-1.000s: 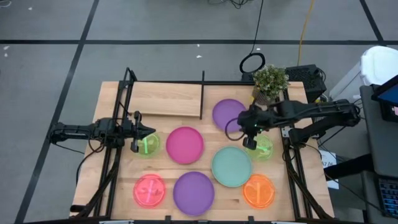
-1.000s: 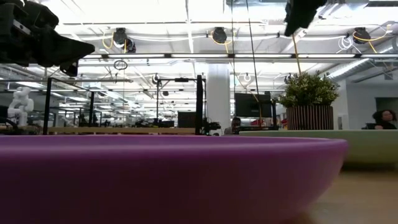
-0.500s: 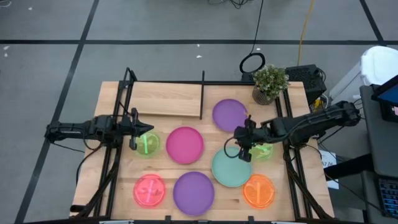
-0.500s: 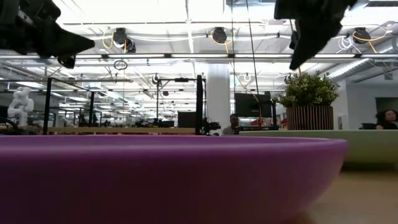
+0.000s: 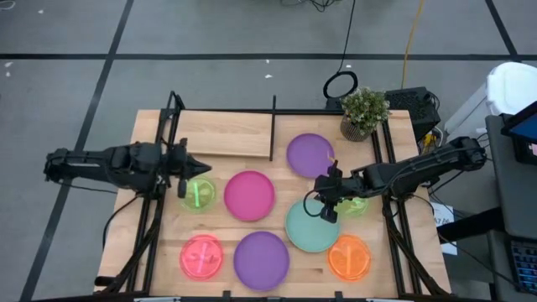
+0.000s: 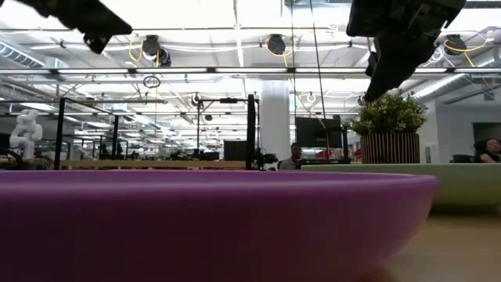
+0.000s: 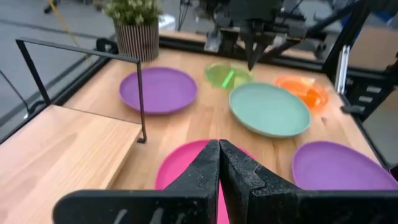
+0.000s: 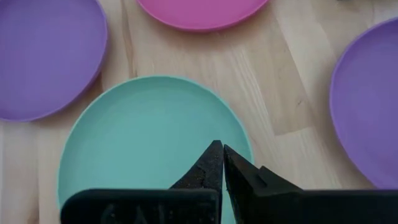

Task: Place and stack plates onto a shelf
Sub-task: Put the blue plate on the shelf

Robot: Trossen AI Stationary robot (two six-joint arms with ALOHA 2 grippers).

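Plates, where are they all sitting?

— Flat on the worktop (image 5: pixel 218 143), none on the shelf (image 5: pixel 222 134) along the far side. I see the mint-green plate (image 5: pixel 312 225) between the far purple plate (image 5: pixel 309 153) and the orange plate (image 5: pixel 349 257), the magenta plate (image 5: pixel 248 195) at centre, and no writing I can read anywhere.

— And your arms?

— My right gripper (image 5: pixel 329 204) has dropped from near the far purple plate a second ago to hang over the mint-green plate's far edge, fingers pinched together on nothing. My left gripper (image 5: pixel 195 166), fingers likewise clenched and empty, has risen a little, beside the left neon green plate (image 5: pixel 198 195).

— Orientation?

— Round plates, so no long axis; every one faces up.
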